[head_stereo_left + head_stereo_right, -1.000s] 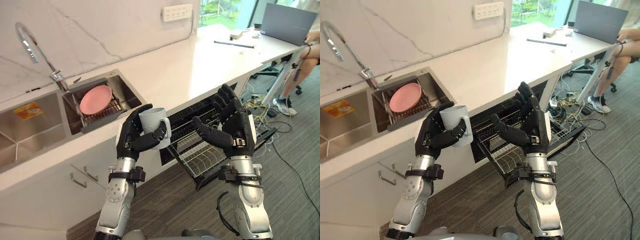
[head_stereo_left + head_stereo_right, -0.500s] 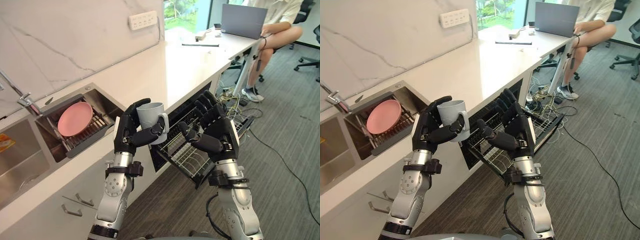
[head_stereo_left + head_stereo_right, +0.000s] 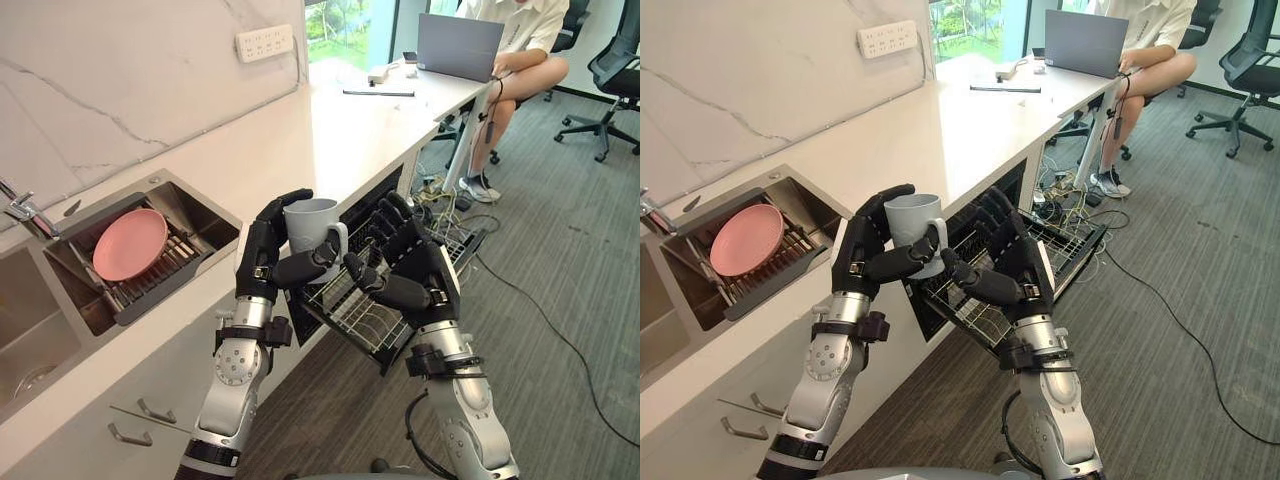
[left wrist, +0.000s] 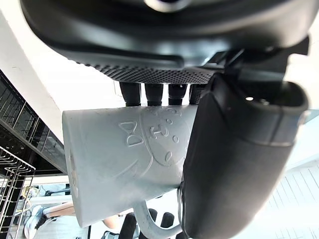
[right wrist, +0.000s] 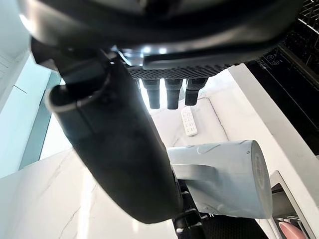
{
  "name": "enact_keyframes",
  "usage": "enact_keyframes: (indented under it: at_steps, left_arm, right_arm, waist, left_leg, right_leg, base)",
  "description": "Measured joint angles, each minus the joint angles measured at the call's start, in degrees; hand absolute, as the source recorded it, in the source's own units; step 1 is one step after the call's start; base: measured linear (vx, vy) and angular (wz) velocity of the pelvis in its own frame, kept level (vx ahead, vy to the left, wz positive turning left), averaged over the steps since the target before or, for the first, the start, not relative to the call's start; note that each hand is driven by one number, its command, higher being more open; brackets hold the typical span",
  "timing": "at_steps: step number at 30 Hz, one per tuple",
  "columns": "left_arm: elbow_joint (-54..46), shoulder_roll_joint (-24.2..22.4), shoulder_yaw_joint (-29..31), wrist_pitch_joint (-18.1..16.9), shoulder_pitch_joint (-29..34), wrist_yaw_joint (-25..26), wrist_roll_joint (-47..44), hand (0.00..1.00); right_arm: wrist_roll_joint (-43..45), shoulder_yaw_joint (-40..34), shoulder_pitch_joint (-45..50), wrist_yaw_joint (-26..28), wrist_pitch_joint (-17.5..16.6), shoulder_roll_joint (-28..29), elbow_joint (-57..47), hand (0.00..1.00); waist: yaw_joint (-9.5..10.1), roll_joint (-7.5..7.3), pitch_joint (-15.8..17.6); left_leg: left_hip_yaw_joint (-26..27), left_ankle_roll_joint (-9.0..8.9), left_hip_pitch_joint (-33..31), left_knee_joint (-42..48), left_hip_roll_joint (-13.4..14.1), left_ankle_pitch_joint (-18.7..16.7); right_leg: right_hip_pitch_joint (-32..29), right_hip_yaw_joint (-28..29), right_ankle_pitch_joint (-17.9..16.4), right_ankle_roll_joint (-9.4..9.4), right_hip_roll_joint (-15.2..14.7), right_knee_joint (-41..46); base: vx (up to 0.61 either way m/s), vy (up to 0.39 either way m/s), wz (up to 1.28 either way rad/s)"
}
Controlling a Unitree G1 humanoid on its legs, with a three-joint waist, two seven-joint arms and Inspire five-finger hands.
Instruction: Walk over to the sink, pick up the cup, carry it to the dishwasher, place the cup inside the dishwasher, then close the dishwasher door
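Note:
A pale grey-blue cup (image 3: 312,224) with a handle is held upright in front of the counter edge, my left hand (image 3: 264,256) shut round its body. The left wrist view shows the cup (image 4: 124,164) lying against the thumb (image 4: 234,164). My right hand (image 3: 416,282) is open with its fingers spread, just right of the cup, its thumb close to the handle. From the right wrist the cup (image 5: 224,174) appears past that thumb (image 5: 114,144). Below both hands the dishwasher's wire rack (image 3: 366,312) is pulled out from the dark opening under the counter.
A pink plate (image 3: 130,243) leans on a drainer in the sink (image 3: 205,205) at the left, beside the tap (image 3: 20,208). The white counter (image 3: 330,130) runs back to a laptop (image 3: 455,45) and a seated person (image 3: 520,45). Cables (image 3: 520,300) trail across the floor; an office chair (image 3: 615,70) stands far right.
The camera has swung right, so the sink now sits further left. The cup stays in my left hand, and my right hand has closed in on its handle side.

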Motion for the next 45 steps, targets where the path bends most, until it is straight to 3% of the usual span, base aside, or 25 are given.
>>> enact_keyframes:
  at_steps: [13,32,45]
  left_arm:
    - [0.0,-0.3,-1.7,0.0,-0.1,1.4,1.1,0.30]
    - [7.1,-0.4,-1.6,-0.1,0.2,1.8,1.1,0.30]
    - [6.8,-0.4,-2.2,-0.1,0.3,1.2,2.2,0.30]
  right_arm:
    - [2.8,-0.2,-0.4,-0.9,0.0,-0.4,1.0,0.90]
    - [5.0,1.4,-5.3,-0.9,0.6,0.4,3.5,0.90]
    - [9.1,2.1,-5.4,-0.1,0.6,1.2,4.7,0.90]
  waist:
    - [0.02,-0.24,-2.2]
    - [1.05,-1.14,-3.1]
    - [1.21,-1.47,-3.4]
  left_leg:
    - [-2.3,0.30,0.2,-3.3,-0.6,2.8]
    - [-2.8,0.23,0.2,-3.4,-0.5,3.2]
    - [-3.1,0.20,0.2,-3.4,-0.5,3.3]
  right_leg:
    - [-0.2,-2.3,0.0,0.06,-0.4,0.0]
    - [-0.1,-2.9,0.3,0.00,-0.4,-0.5]
    - [0.1,-3.2,0.3,-0.01,-0.4,-0.6]
  base:
    - [-0.02,-0.019,0.09]
    - [-0.01,-0.003,0.00]
    - [0.00,-0.002,0.00]
